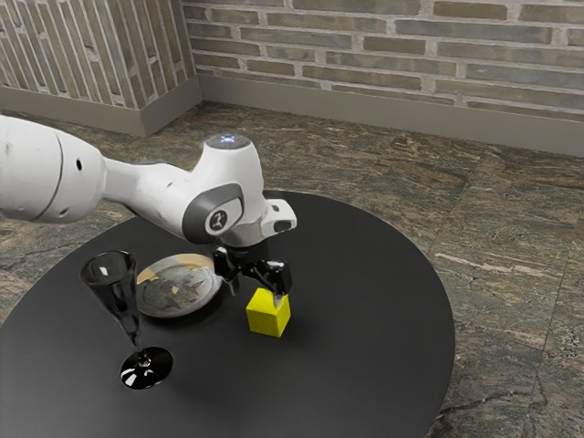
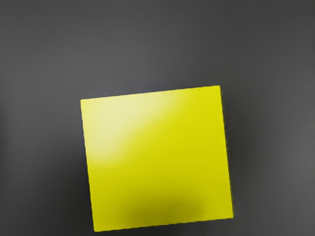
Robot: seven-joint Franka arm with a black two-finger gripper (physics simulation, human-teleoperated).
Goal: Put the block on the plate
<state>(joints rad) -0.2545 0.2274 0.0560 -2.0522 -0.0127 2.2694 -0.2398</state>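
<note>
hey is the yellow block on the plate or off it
Off it. The yellow block sits on the round black table, with tabletop between it and the plate.

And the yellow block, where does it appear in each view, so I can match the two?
Exterior view: the yellow block is below the picture's centre, to the exterior view's right of the plate.
Wrist view: it is the large yellow square near the middle, with dark surface around it.
Shared landmark: the black tabletop.

Block, glass on table, both near plate.
</note>
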